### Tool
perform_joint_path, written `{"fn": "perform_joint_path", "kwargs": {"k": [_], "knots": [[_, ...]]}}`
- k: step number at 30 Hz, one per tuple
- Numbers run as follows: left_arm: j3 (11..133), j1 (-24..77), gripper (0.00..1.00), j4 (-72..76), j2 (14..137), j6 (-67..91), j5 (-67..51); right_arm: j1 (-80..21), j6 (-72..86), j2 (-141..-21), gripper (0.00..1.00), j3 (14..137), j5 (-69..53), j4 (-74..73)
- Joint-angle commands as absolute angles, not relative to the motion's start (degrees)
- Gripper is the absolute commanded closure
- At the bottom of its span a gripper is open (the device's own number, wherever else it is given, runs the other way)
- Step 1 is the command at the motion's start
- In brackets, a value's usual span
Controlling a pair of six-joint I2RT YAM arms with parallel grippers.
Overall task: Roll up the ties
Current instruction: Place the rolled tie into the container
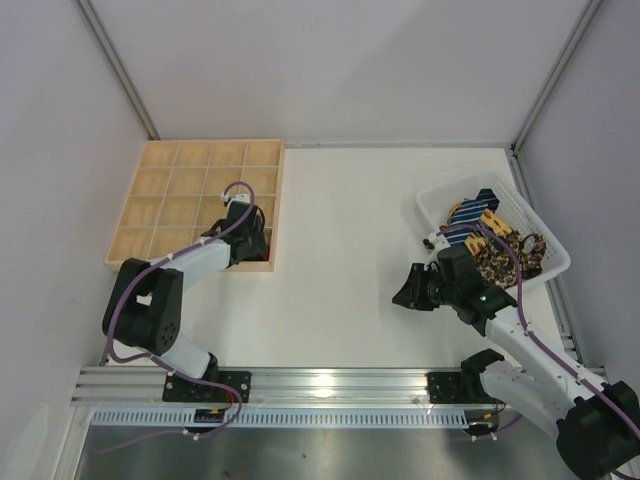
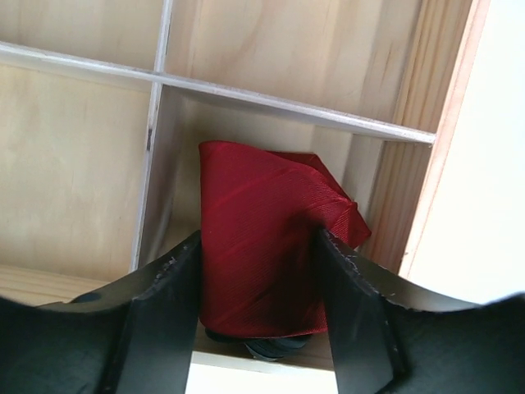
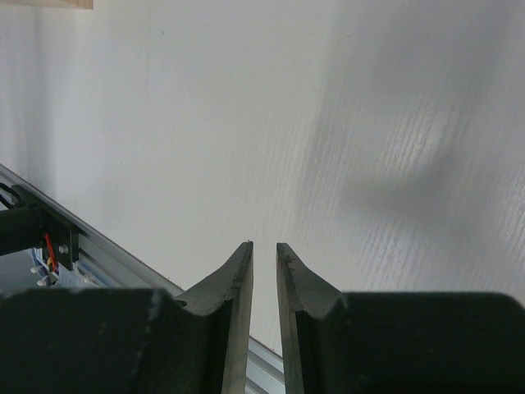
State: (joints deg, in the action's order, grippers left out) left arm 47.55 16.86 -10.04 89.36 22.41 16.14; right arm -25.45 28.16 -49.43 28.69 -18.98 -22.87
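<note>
The rolled red tie [image 2: 262, 246] stands in a corner compartment of the wooden tray [image 1: 160, 195]; the left fingers [image 2: 168, 304] flank it, whether gripping or loosened I cannot tell; the right fingers [image 3: 238, 295] hover nearly clenched, empty, over the white counter [image 1: 350, 300]; other ties [image 1: 495, 240] fill the white basket [image 1: 440, 200]; no writing is readable.

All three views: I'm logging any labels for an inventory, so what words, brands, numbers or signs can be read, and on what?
None can be read. The wooden compartment tray, the rolled red tie, the white basket of ties and both arms show no legible text in any view.
</note>
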Motion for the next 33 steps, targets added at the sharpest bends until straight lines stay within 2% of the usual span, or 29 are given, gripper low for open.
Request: {"fn": "perform_joint_path", "kwargs": {"k": [1, 9, 33], "knots": [[46.76, 17.05, 0.39, -10.72, 87.98, 22.06, 15.82, -25.84, 26.98, -49.04, 0.77, 30.32, -20.13, -21.97], [46.85, 16.79, 0.27, -11.43, 87.01, 22.06, 16.08, -25.75, 27.16, -49.57, 0.77, 30.5, -20.48, -21.71], [49.4, 16.52, 0.19, -14.94, 81.3, 23.03, 15.21, -25.75, 27.07, -50.54, 0.77, 29.97, -21.01, -21.01]]}}
